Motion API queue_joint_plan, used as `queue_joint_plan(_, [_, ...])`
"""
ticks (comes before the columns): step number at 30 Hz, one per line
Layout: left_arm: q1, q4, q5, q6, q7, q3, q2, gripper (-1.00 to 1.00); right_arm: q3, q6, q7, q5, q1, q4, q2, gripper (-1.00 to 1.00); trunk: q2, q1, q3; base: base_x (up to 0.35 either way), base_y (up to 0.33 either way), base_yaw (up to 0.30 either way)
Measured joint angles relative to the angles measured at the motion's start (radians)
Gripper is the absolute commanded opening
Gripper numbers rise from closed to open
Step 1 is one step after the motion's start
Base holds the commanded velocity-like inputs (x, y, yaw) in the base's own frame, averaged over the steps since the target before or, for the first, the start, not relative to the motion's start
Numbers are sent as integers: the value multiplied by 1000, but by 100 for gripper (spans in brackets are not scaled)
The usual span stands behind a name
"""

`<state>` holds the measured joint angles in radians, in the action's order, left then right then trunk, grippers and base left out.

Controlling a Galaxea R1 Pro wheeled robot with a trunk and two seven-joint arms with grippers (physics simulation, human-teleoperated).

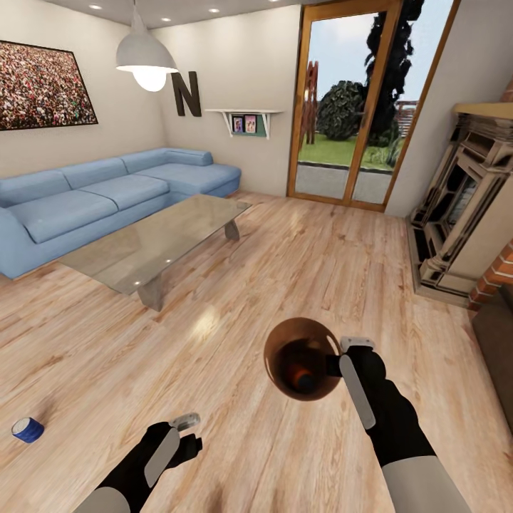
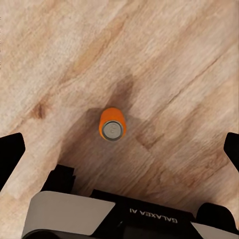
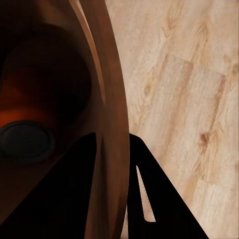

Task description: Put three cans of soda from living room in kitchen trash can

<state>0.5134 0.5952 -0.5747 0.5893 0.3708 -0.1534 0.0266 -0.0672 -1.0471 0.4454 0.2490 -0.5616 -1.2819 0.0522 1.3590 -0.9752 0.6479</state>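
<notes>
The living room has a wood floor (image 1: 299, 235) running to a glass door (image 1: 356, 107) at the far side. A long blue corner sofa (image 1: 92, 199) lines the far left wall under a crowd picture (image 1: 43, 85) and a big letter N (image 1: 187, 94), with a glass coffee table (image 1: 157, 239) just in front of it. A fireplace (image 1: 463, 206) with brick at its edge stands on the right, partly cut off by the frame.

Near the middle, the right hand (image 1: 340, 360) holds the tash can (image 1: 303, 358) by its rim, lifted off the floor, fingers closed on the right wall, one inside and one outside. Its dark inside shows an orange can of soda lying at the bottom (image 3: 27, 134), hard to make out in the shadow.

The left hand (image 1: 187, 431) hangs low at the near left, fingers spread wide and holding nothing. Straight below it a second orange can of soda (image 2: 113, 124) stands upright on the floor, silver top up, clear of both fingers.

At the near left edge a blue can (image 1: 28, 429) stands upright on the floor, well apart from both hands.
</notes>
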Motion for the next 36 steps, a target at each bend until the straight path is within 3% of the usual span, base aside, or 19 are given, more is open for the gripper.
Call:
queue_joint_plan(12, [-1, 1, 1, 0, 9, 0, 1, 100, -5, 0, 0, -3, 0, 0, 1, -100, 0, 0, 0, -15, 0, 0])
queue_joint_plan(23, [-1, 4, -1, 1, 69, 0, 11, 100, -5, 0, 0, -2, 0, 0, 1, -100, 0, 0, 0, 0, 0, 0])
queue_joint_plan(32, [-1, 4, -1, -1, 72, 0, 13, 100, -4, 0, 0, 1, 0, -22, 1, -100, 63, -34, 28, 0, 0, 0])
queue_joint_plan(36, [-1, 4, -1, -1, 72, 0, 13, 100, -4, 2, -2, -2, 9, -114, 2, -100, 91, -50, 40, 0, 0, 0])
